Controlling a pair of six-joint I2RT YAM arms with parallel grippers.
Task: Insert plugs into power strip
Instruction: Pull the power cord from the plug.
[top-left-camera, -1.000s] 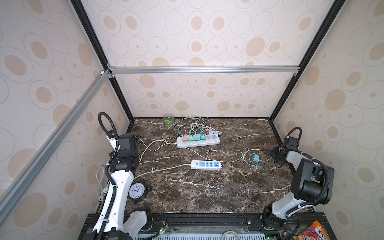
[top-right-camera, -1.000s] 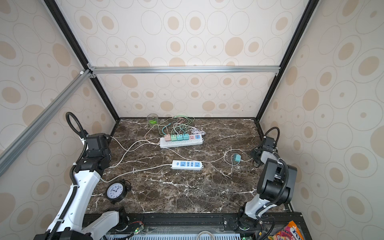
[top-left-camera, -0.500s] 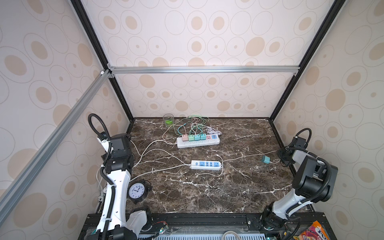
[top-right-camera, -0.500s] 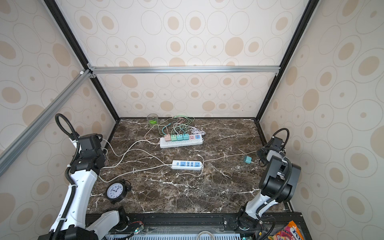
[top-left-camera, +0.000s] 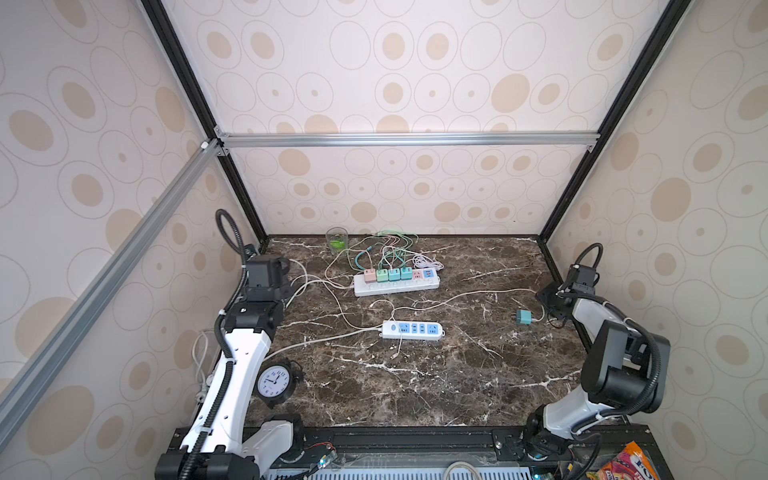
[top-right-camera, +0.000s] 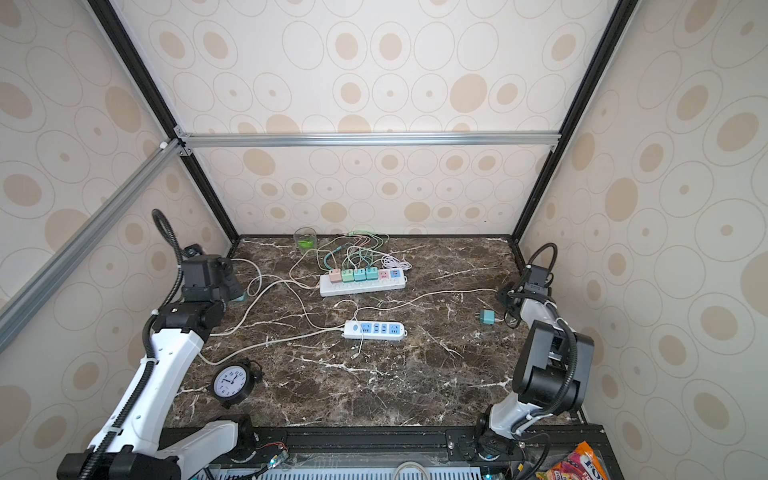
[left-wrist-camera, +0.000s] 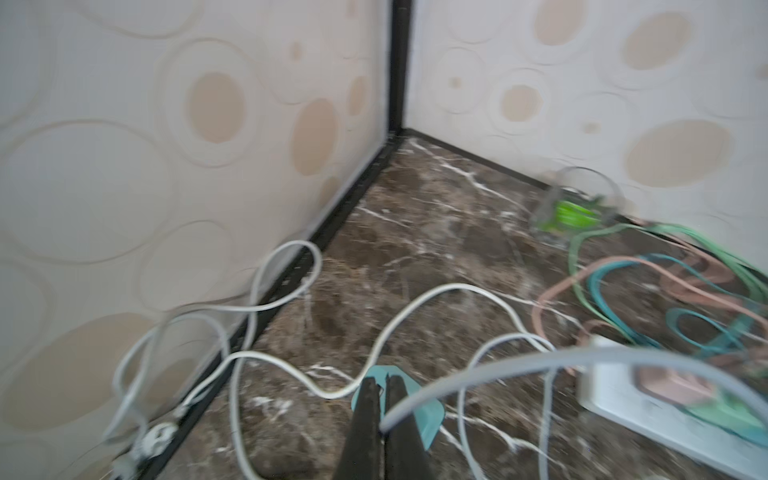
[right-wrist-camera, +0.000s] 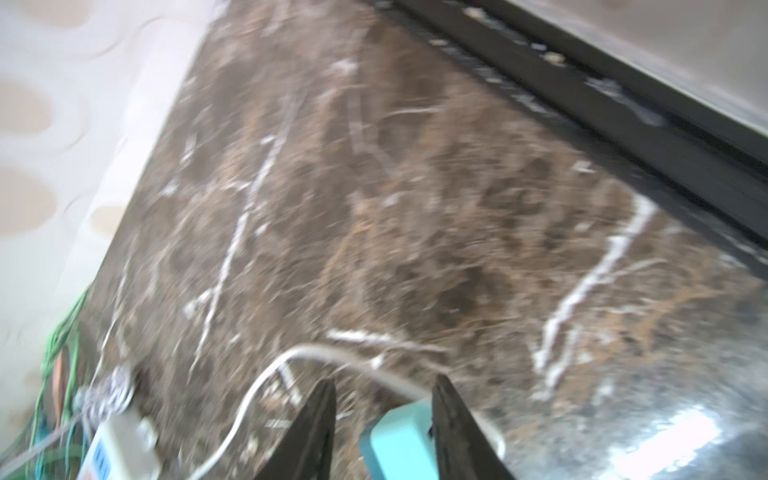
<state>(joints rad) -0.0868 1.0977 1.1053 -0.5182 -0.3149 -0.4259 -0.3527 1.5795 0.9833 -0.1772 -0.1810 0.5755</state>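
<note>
Two white power strips lie on the marble tabletop (top-left-camera: 415, 386): the far power strip (top-left-camera: 396, 286) toward 12 o'clock and the near power strip (top-left-camera: 412, 329) at the centre, its blue socket faces turned up. Four seated plugs (top-left-camera: 387, 274) stand side by side in the far one, one pink, one mint green and two teal, and their thin cables (top-left-camera: 388, 254) tangle behind them toward the wall. One loose teal plug (top-left-camera: 523, 317) lies on the tabletop at 3 o'clock, trailing a white cable (right-wrist-camera: 307, 348). There is one glass (top-left-camera: 336, 240) with something green inside at 11 o'clock, and one black alarm clock (top-left-camera: 274, 381) at 8 o'clock. The right claw (right-wrist-camera: 385, 381) is spread, with the loose teal plug between its fingers, close against one and clear of the other. The left claw (left-wrist-camera: 382, 380), at 10 o'clock, is pressed together. A teal block (left-wrist-camera: 428, 409), partly hidden, lies just past its tips, and a pale cord (left-wrist-camera: 498, 361) crosses them; whether it is pinched I cannot tell. A second ago the loose teal plug lay nearer the centre with its cable looped beside it. Since then it has gone out toward 3 o'clock, the cable is drawn long, and the right claw has widened. The left arm has swung a little toward 12 o'clock.
</note>
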